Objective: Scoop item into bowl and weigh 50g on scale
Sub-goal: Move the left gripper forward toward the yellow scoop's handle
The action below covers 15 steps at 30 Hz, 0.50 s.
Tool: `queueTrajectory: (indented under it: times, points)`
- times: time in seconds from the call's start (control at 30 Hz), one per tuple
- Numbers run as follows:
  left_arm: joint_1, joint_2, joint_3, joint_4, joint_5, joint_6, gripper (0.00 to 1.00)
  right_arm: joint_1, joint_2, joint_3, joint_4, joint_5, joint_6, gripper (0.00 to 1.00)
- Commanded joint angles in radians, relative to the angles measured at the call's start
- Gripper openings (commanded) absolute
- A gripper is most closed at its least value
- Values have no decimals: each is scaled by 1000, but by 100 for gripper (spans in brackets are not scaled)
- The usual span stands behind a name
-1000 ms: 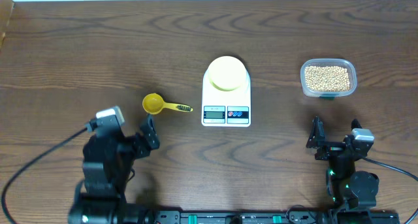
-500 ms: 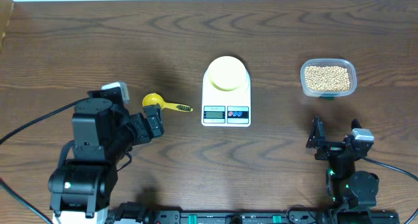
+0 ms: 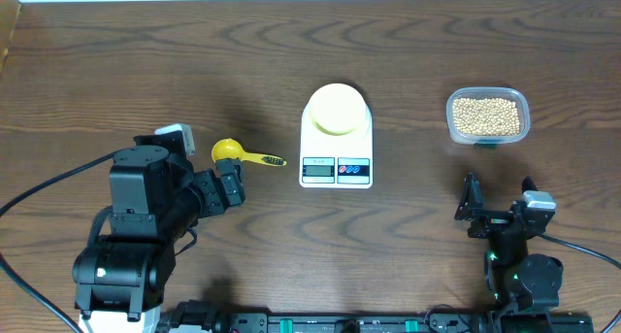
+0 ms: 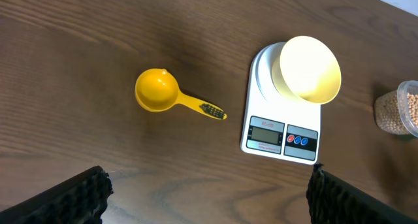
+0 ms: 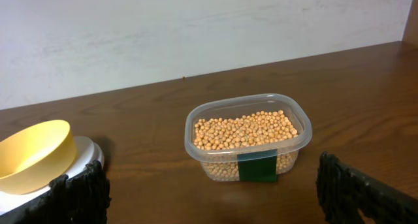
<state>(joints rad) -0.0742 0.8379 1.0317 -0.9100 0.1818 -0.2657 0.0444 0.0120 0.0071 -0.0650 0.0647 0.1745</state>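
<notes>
The matte-black left arm (image 3: 146, 226) is built of chunky, boxy housings with rounded joint blocks. A small silver-white left camera box (image 3: 171, 137) sits at its wrist, and a thin black left cable (image 3: 39, 192) loops off toward the table's left edge. The left gripper (image 3: 233, 185) has black fingers (image 4: 68, 198) with a rough, finely ridged surface.

The slimmer black right arm (image 3: 524, 275) carries a silver-white right camera box (image 3: 538, 203) and a tiny green light (image 3: 493, 258). A black right cable (image 3: 582, 250) trails toward the table's right edge. The right gripper (image 3: 471, 205) has the same ridged black fingers (image 5: 78, 198).

I am logging the brown wooden worktop (image 3: 408, 246) carrying a yellow scoop (image 3: 229, 153), the scale (image 3: 336, 170) and a clear tub (image 5: 256, 167), all apart.
</notes>
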Motion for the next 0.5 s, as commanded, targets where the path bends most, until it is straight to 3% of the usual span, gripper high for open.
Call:
queueTrajectory:
  times: [0.0,0.47]
  points:
    - [-3,4,15,-2,10,-2,98,6,-5,-2,-2,4,-11,99]
    - [-3,4,15,-13,18,-2,98,6,-5,-2,-2,4,-11,99]
